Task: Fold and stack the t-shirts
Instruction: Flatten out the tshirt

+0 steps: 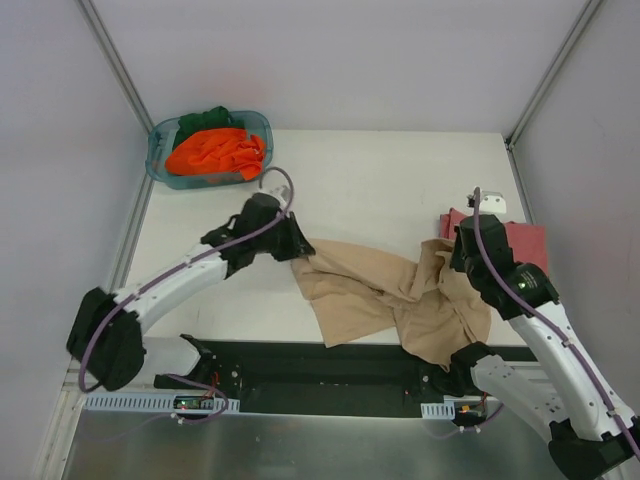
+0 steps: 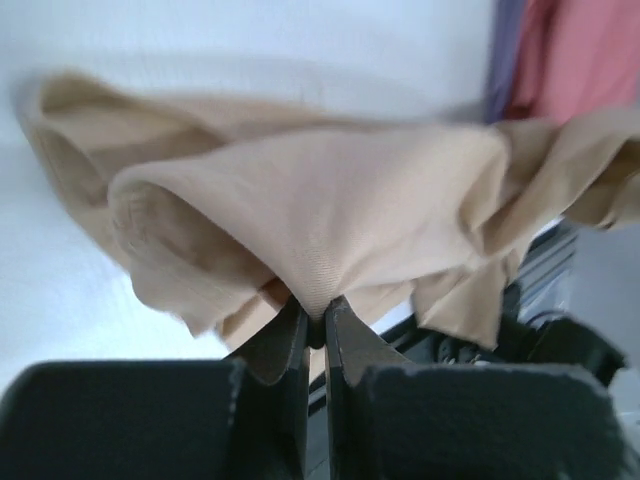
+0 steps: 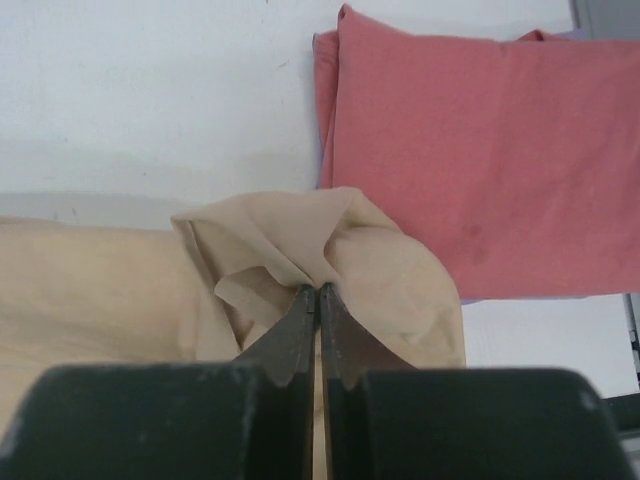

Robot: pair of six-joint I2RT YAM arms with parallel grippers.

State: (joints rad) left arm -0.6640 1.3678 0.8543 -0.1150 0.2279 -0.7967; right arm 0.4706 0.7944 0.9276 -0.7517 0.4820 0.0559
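One tan shirt (image 1: 385,295) is spread, crumpled, across the near half of the table (image 1: 400,180), its lower edge reaching the table's near edge. Bare table is left behind it, between the teal tub (image 1: 158,150) at the far left corner and the folded red shirt (image 1: 528,243) at the right edge. An orange shirt (image 1: 215,152) and a dark green shirt (image 1: 205,118) are heaped in the tub. A lavender shirt (image 2: 505,50) is glimpsed as an edge beside the red one. The left jaws are pressed together on a raised fold at the tan shirt's left corner. The right jaws are pinched on a bunched fold at its right corner, just beside the red shirt.
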